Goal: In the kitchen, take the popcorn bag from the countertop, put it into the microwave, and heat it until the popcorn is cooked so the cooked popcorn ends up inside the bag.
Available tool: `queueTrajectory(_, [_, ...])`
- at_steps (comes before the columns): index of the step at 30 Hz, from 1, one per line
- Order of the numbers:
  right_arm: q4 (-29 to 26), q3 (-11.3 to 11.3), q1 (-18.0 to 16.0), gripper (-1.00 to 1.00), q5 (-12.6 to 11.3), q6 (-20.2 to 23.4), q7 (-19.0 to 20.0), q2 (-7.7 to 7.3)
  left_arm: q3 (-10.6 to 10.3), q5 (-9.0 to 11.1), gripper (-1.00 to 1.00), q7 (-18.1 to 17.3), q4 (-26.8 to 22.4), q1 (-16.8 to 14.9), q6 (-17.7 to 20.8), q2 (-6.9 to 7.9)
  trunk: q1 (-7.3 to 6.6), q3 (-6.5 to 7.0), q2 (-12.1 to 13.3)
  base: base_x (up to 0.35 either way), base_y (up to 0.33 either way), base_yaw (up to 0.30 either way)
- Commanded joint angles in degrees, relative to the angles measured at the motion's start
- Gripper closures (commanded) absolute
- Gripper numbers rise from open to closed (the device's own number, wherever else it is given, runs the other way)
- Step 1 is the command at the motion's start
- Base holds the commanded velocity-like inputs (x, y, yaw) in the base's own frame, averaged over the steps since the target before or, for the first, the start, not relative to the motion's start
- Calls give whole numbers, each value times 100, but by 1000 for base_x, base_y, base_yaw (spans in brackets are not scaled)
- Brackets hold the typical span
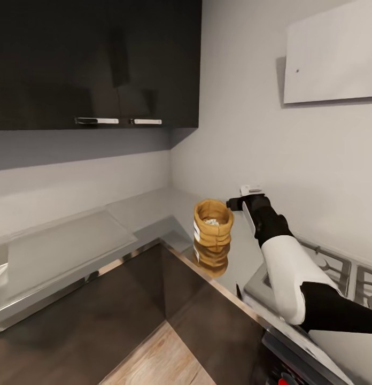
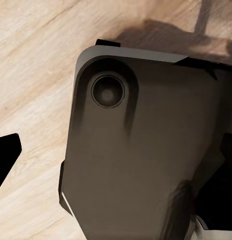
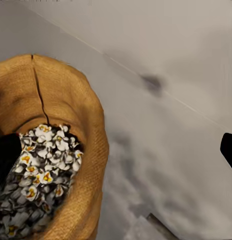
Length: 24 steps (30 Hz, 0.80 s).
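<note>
The popcorn bag, a squat mustard-tan sack with a rolled rim and a small white label, stands upright on the countertop near the inner corner of the L, mirrored in the brushed metal below it. In the right wrist view the bag is open at the top and holds pale, yellow-centred pieces. My right gripper sits just beside the bag's rim, on the side toward the hob. In the right wrist view one dark fingertip lies over the inside of the bag's mouth and the other stands well off beyond the sack, so I judge the fingers apart, straddling one wall of the rim and not yet clamped on it. Whether either pad touches the paper I cannot tell. The left wrist view looks down at the robot's own dark base over the plank floor; a dark fingertip shows at the edge, and I cannot tell how the left gripper stands. Above the counter hang dark wall cabinets with two pale handles. I take the step in hand to be the pick-up. The next move calls for closing on the rim wall without crushing or tipping the sack, lifting it upright so nothing spills, then turning to find the microwave.
</note>
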Motion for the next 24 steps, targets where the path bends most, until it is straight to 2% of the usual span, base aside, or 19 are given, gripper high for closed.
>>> queueTrajectory(1, [-4,-21,-4,-100,6,23,-5,7,1,33,-100,6,-3,-1,-13,-1,3,-6,-3,288,0,0])
queueTrajectory(5, [0,-21,-2,-100,-4,22,-6,10,2,33,-100,6,-3,-1,-13,-1,3,-6,-3,229,0,0])
queueTrajectory(11, [123,-21,-3,-100,-10,31,-55,18,1,33,-100,6,-3,-1,-13,-1,3,-6,-3,25,0,0])
queueTrajectory(18, [653,-20,0,-100,-11,29,-592,279,6,33,-100,6,-3,-1,-13,-1,3,-6,-3,1,0,0])
queueTrajectory(24, [755,-24,0,-100,-26,34,-654,322,6,33,-100,6,-3,-1,-13,-1,3,-6,-3,0,0,0])
